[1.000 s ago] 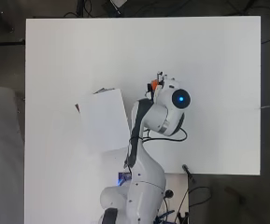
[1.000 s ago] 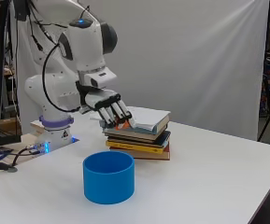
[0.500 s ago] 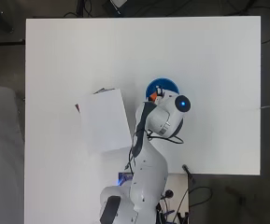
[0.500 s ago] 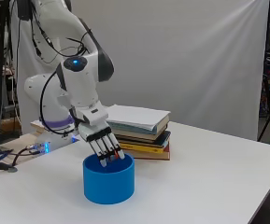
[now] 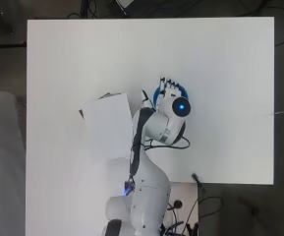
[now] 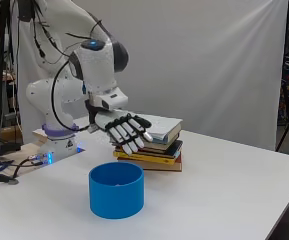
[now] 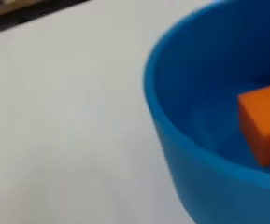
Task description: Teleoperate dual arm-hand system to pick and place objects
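Observation:
A round blue bowl [image 6: 116,196] stands on the white table [image 6: 224,200] in front of the arm. In the wrist view an orange block [image 7: 264,123] lies inside the blue bowl [image 7: 172,140]. My hand [image 6: 126,131] hovers above the bowl with its fingers straight and spread, holding nothing. In the overhead view the hand [image 5: 169,87] and the arm cover most of the bowl [image 5: 156,95]; only part of its blue rim shows.
A stack of books [image 6: 154,147] stands on the table just behind the hand, topped by a white-covered one [image 5: 107,125]. The table's edges lie far from the bowl on all sides.
One second ago the hand held the orange block beside the books. Half a second ago it reached into the bowl. Now it has risen, fingers straight, and the block lies in the bowl.

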Controlling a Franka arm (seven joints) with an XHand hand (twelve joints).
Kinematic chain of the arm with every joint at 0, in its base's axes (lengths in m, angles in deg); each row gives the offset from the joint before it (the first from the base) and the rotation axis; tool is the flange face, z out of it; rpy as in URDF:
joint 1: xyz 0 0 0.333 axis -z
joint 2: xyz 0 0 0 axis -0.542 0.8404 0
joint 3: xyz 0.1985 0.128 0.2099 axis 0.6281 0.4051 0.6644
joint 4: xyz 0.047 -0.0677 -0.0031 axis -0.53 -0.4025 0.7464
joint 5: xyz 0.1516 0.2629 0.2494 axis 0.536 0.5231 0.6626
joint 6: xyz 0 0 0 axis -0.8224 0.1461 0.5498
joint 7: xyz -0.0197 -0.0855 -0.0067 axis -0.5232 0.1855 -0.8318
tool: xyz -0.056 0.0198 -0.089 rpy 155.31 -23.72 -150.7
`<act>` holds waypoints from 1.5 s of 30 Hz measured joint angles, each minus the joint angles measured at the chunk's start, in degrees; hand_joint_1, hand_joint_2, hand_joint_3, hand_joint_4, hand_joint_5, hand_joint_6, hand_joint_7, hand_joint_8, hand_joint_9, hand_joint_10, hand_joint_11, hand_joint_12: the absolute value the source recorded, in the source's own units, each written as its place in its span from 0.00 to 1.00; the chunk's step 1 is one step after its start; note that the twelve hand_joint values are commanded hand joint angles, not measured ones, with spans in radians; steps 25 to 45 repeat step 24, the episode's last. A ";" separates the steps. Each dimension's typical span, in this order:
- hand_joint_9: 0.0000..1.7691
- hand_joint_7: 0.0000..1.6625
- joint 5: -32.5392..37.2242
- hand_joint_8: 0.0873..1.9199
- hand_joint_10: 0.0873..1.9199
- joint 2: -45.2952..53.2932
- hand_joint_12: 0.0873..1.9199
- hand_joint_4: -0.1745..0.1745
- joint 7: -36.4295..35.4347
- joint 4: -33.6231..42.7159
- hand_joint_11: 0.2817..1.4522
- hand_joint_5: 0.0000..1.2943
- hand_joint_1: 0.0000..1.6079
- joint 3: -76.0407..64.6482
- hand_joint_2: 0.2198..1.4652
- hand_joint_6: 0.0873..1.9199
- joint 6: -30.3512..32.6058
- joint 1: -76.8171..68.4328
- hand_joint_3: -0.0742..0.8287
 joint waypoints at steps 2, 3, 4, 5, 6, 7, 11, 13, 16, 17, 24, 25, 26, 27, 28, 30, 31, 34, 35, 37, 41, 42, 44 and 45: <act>0.31 0.27 1.13 0.00 0.00 -4.85 0.00 0.73 -0.65 0.01 0.17 0.28 0.12 1.33 0.62 0.00 -2.98 -0.07 0.09; 0.33 0.29 1.49 0.00 0.00 -7.59 0.00 0.71 -0.86 0.07 0.18 0.28 0.13 2.16 0.63 0.00 -4.71 -0.12 0.09; 0.34 0.31 1.63 0.00 0.00 -10.45 0.00 0.71 -0.92 0.13 0.18 0.29 0.14 3.13 0.64 0.00 -6.31 -0.21 0.09; 0.35 0.32 1.76 0.00 0.00 -13.21 0.00 0.72 -0.84 0.27 0.18 0.31 0.16 4.16 0.64 0.00 -7.75 -0.33 0.09; 0.36 0.33 2.09 0.00 0.00 -16.03 0.00 0.72 -0.82 0.56 0.19 0.33 0.17 5.21 0.65 0.00 -9.43 -0.53 0.09; 0.37 0.33 2.64 0.00 0.00 -18.49 0.00 0.72 -1.11 1.03 0.19 0.34 0.19 6.04 0.65 0.00 -11.47 -0.80 0.09; 0.37 0.34 3.92 0.00 0.00 -23.72 0.00 0.71 -2.40 2.70 0.17 0.36 0.22 8.83 0.65 0.00 -19.70 -1.91 0.08; 0.37 0.34 4.58 0.00 0.00 -24.98 0.00 0.70 -2.72 3.75 0.17 0.36 0.23 11.07 0.65 0.00 -21.69 -2.61 0.08; 0.38 0.37 5.50 0.00 0.00 -25.67 0.00 0.66 -2.10 5.00 0.17 0.36 0.23 14.15 0.65 0.00 -23.53 -3.48 0.08; 0.39 0.37 5.66 0.00 0.00 -25.82 0.00 0.65 -1.75 5.25 0.17 0.37 0.23 15.36 0.65 0.00 -24.01 -3.73 0.08; 0.42 0.40 5.53 0.00 0.00 -25.45 0.00 0.59 0.99 6.88 0.19 0.37 0.21 19.51 0.64 0.00 -24.98 -4.49 0.08; 0.42 0.40 5.53 0.00 0.00 -25.45 0.00 0.59 0.99 6.88 0.19 0.37 0.21 19.51 0.64 0.00 -24.98 -4.49 0.08; 0.42 0.40 5.53 0.00 0.00 -25.45 0.00 0.59 0.99 6.88 0.19 0.37 0.21 19.51 0.64 0.00 -24.98 -4.49 0.08; 0.42 0.40 5.53 0.00 0.00 -25.45 0.00 0.59 0.99 6.88 0.19 0.37 0.21 19.51 0.64 0.00 -24.98 -4.49 0.08; 0.42 0.40 5.53 0.00 0.00 -25.45 0.00 0.59 0.99 6.88 0.19 0.37 0.21 19.51 0.64 0.00 -24.98 -4.49 0.08; 0.42 0.40 5.53 0.00 0.00 -25.45 0.00 0.59 0.99 6.88 0.19 0.37 0.21 19.51 0.64 0.00 -24.98 -4.49 0.08; 0.42 0.40 5.53 0.00 0.00 -25.45 0.00 0.59 0.99 6.88 0.19 0.37 0.21 19.51 0.64 0.00 -24.98 -4.49 0.08; 0.42 0.40 5.53 0.00 0.00 -25.45 0.00 0.59 0.99 6.88 0.19 0.37 0.21 19.51 0.64 0.00 -24.98 -4.49 0.08; 0.42 0.40 5.53 0.00 0.00 -25.45 0.00 0.59 0.99 6.88 0.19 0.37 0.21 19.51 0.64 0.00 -24.98 -4.49 0.08; 0.42 0.40 5.53 0.00 0.00 -25.45 0.00 0.59 0.99 6.88 0.19 0.37 0.21 19.51 0.64 0.00 -24.98 -4.49 0.08; 0.42 0.40 5.53 0.00 0.00 -25.45 0.00 0.59 0.99 6.88 0.19 0.37 0.21 19.51 0.64 0.00 -24.98 -4.49 0.08; 0.42 0.40 5.53 0.00 0.00 -25.45 0.00 0.59 0.99 6.88 0.19 0.37 0.21 19.51 0.64 0.00 -24.98 -4.49 0.08; 0.42 0.40 5.53 0.00 0.00 -25.45 0.00 0.59 0.99 6.88 0.19 0.37 0.21 19.51 0.64 0.00 -24.98 -4.49 0.08; 0.42 0.40 5.53 0.00 0.00 -25.45 0.00 0.59 0.99 6.88 0.19 0.37 0.21 19.51 0.64 0.00 -24.98 -4.49 0.08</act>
